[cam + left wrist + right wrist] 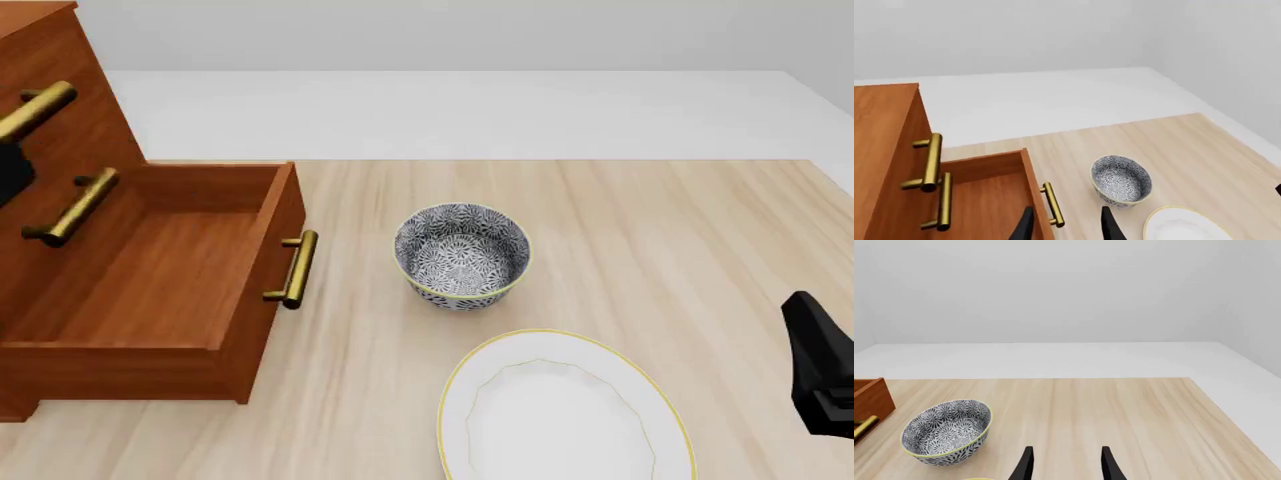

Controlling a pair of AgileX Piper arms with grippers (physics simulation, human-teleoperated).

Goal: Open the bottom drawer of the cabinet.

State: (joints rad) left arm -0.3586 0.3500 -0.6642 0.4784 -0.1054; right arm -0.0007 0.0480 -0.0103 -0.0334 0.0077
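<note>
Bottom drawer (160, 270): reddish-brown wood, pulled well out of the cabinet (60, 120), interior bare, brass bar handle (296, 270) on its front. Left gripper (1066, 225) and right gripper (1066, 464): both fingers parted, holding nothing.

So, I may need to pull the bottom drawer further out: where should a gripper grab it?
Take the bottom drawer by its brass bar handle. It stands off the front panel on two posts, so fingers could likely close across the bar's middle, coming from the bowl side.
</note>
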